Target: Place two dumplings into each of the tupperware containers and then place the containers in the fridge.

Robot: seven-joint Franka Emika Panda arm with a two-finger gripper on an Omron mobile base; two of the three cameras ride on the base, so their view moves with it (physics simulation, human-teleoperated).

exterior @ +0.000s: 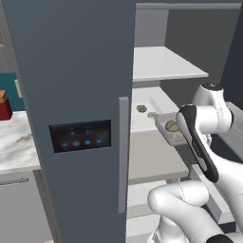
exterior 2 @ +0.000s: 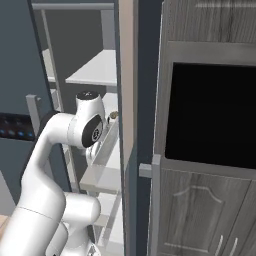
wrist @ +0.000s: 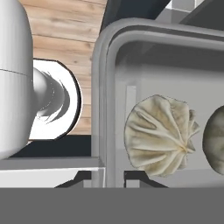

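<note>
gripper (wrist: pixel 103 177) pinching container (wrist: pixel 101 87) rim

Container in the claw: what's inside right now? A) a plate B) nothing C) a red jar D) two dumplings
D: the hand view shows two dumplings, a pale one and a darker one, lying in the container, whose rim the claw is shut on; the left base view shows the same pair in the container at the fridge shelf.
</note>
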